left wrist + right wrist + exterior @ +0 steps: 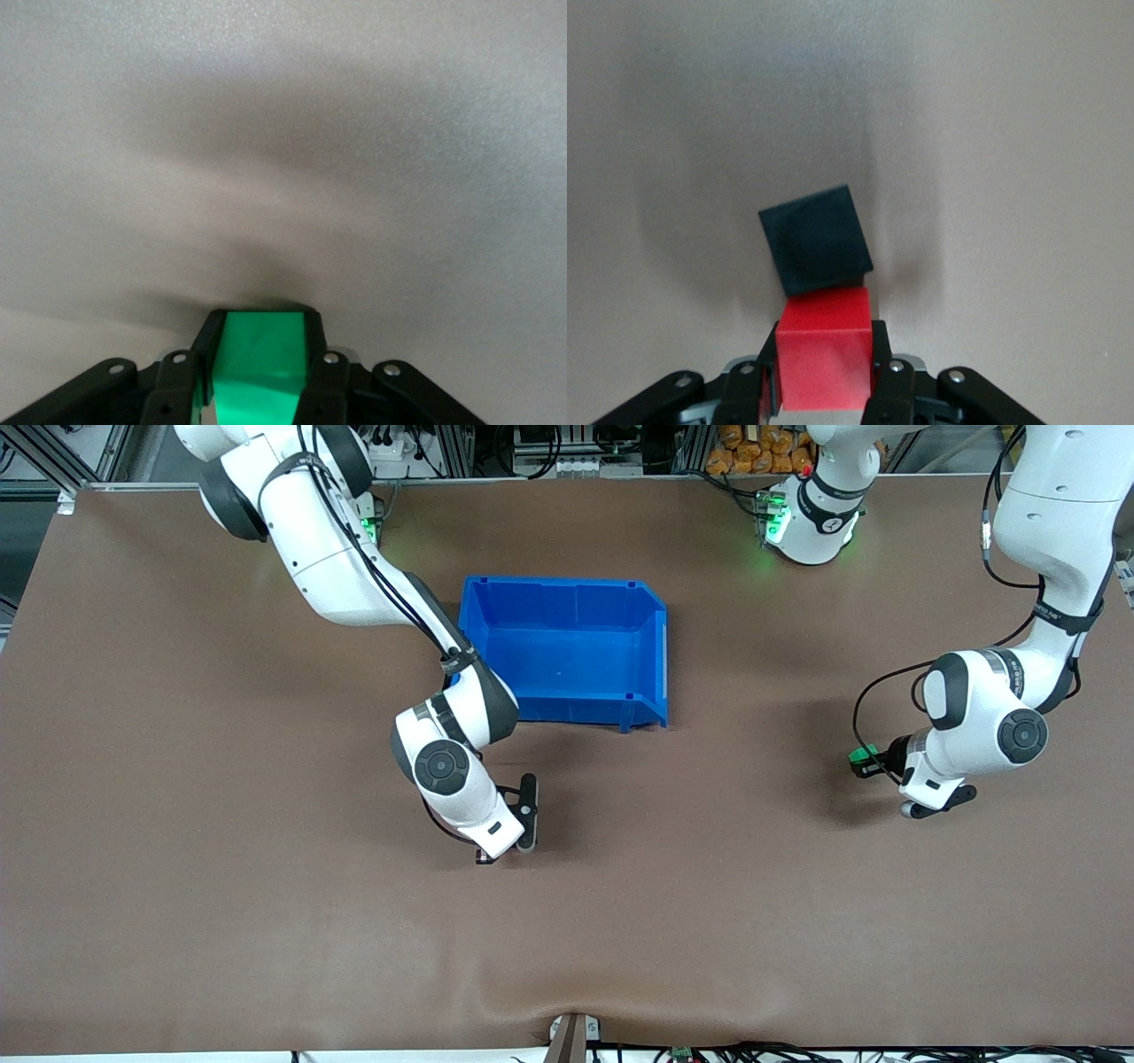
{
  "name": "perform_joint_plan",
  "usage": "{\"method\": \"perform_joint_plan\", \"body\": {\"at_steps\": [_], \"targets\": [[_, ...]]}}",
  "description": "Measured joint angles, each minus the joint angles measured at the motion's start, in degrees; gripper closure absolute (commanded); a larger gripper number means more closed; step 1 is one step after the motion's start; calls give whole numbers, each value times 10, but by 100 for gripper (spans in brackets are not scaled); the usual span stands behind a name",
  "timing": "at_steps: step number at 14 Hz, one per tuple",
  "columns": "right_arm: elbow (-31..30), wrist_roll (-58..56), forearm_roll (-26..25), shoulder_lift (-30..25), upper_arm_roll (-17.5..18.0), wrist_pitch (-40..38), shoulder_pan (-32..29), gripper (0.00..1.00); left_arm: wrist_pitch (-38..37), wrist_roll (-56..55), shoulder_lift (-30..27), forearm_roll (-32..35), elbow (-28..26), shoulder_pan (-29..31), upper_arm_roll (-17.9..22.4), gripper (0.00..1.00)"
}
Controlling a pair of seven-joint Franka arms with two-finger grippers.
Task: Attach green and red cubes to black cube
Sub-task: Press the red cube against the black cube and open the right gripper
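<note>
The right gripper (824,390) is low over the brown table (177,824), nearer the front camera than the blue bin (567,646), clenched on the red cube (826,359). The black cube (815,239), tilted, touches that red cube's end. Toward the left arm's end, the left gripper (257,390) clamps the green cube (261,367) just above the table.

Bin (567,651) sits mid-table, nearer the robots' bases than both grippers. Right gripper (824,390) is low over the table nearer the front camera than the bin, clamped on one cube (826,359), w/ another cube (815,239) touching it, tilted. Left gripper (259,381) is toward the left arm's end, well apart, clamped on a third cube (260,367).
</note>
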Motion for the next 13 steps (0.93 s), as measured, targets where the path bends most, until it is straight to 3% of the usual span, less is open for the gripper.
{"method": "perform_joint_plan", "body": {"at_steps": [1, 2, 3, 9, 13], "targets": [[2, 4, 0, 2, 0, 1, 1, 100, 0, -12, 0, 0, 0, -1, -1, 100], [3, 9, -1, 2, -1, 0, 1, 77, 0, -26, -1, 0, 0, -1, -2, 100], [3, 13, -1, 3, -1, 0, 2, 1, 0, -51, -1, 0, 2, -1, -4, 100], [3, 63, 1, 9, -1, -1, 12, 0, 0, -246, -4, -1, 8, -4, -65, 100], [9, 100, 0, -5, -4, -49, 14, 0, 0, -345, -7, -1, 17, -4, -95, 100]]}}
